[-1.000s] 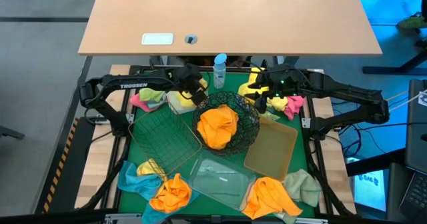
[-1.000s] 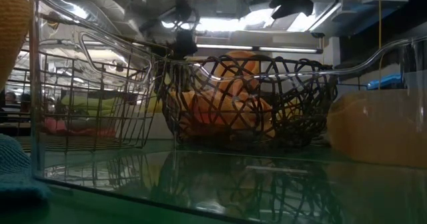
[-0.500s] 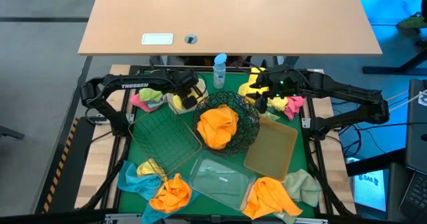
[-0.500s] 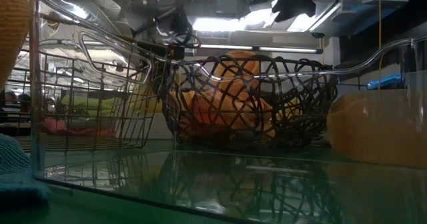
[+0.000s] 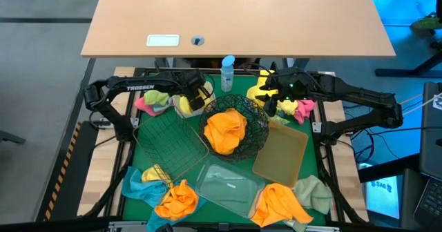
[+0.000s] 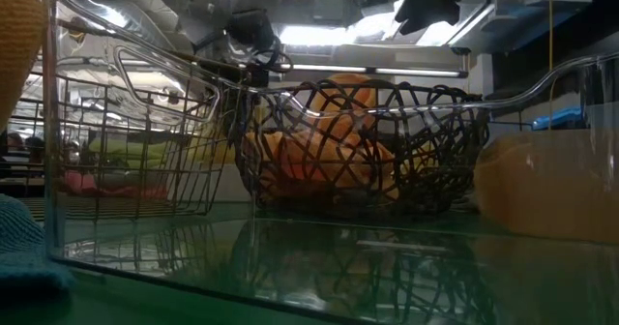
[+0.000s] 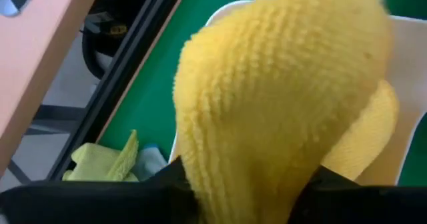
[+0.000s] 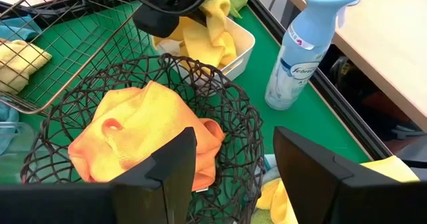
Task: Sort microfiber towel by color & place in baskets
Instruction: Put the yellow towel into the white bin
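My left gripper [image 5: 196, 95] is opening on a yellow towel [image 7: 280, 97] above the small white tub [image 5: 181, 108], which holds more yellow cloth [image 8: 215, 43]. The right wrist view shows that gripper [image 8: 170, 11] over the tub [image 8: 243, 41]. My right gripper [image 5: 271, 101] hangs open and empty above the far right rim of the round black wire bowl [image 5: 235, 125]. Orange towels [image 8: 143, 134] lie in the bowl. The rectangular wire basket [image 5: 169, 142], the clear tray [image 5: 228, 184] and the tan tray [image 5: 280, 152] stand nearer. My left gripper is letting go of a bunched fold of the yellow towel [image 7: 247, 177] between its two fingers, coming at it from above. The cloth bulges out past the fingers and hangs down toward the white tub [image 7: 407, 84]. Whether its lower end rests on the cloth inside, I cannot tell.
A blue-capped spray bottle [image 5: 227, 73] stands at the far edge beside the bowl. Pink and green towels [image 5: 153, 101] lie far left, yellow and pink ones [image 5: 300, 108] far right. Orange [image 5: 178, 199], blue [image 5: 135, 184], orange [image 5: 280, 204] and pale green [image 5: 314, 190] towels lie along the near edge.
My left gripper has moved a short way toward the table's left, from the bowl's rim to above the white tub, carrying the yellow towel, which now hangs lower beside the basket in the low view. My right arm has kept still.
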Robot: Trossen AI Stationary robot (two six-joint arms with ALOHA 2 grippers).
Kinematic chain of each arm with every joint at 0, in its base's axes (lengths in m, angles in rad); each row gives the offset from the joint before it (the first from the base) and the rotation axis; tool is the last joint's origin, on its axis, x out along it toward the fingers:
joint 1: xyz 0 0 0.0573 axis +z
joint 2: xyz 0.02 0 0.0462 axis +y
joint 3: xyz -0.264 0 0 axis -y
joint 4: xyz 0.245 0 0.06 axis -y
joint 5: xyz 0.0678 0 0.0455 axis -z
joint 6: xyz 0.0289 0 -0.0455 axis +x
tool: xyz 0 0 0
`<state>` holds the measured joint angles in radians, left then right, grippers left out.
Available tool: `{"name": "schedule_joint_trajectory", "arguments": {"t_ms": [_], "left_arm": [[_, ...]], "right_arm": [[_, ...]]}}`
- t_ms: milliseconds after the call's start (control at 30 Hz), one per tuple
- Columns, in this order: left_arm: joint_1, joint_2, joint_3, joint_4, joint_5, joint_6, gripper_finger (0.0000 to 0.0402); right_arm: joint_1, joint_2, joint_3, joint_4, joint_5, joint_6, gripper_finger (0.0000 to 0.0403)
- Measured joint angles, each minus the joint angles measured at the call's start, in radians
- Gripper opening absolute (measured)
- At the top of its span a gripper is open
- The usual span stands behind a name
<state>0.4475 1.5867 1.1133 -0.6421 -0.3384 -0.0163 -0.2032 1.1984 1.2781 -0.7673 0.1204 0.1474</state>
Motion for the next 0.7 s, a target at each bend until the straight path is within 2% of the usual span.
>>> {"name": "schedule_joint_trajectory", "arguments": {"t_ms": [200, 467, 700], "left_arm": [[-0.003, -0.010, 0.048, -0.022, 0.005, 0.017, 0.0122], [-0.004, -0.011, 0.170, -0.163, 0.053, 0.020, 0.0123], [-0.005, -0.011, 0.182, -0.198, 0.034, 0.091, 0.0123]], "right_arm": [[0.000, 0.000, 0.000, 0.000, 0.000, 0.000, 0.0200], [0.000, 0.000, 0.000, -0.018, 0.000, 0.000, 0.0200], [0.000, 0.000, 0.000, -0.027, 0.000, 0.000, 0.0200]]}}
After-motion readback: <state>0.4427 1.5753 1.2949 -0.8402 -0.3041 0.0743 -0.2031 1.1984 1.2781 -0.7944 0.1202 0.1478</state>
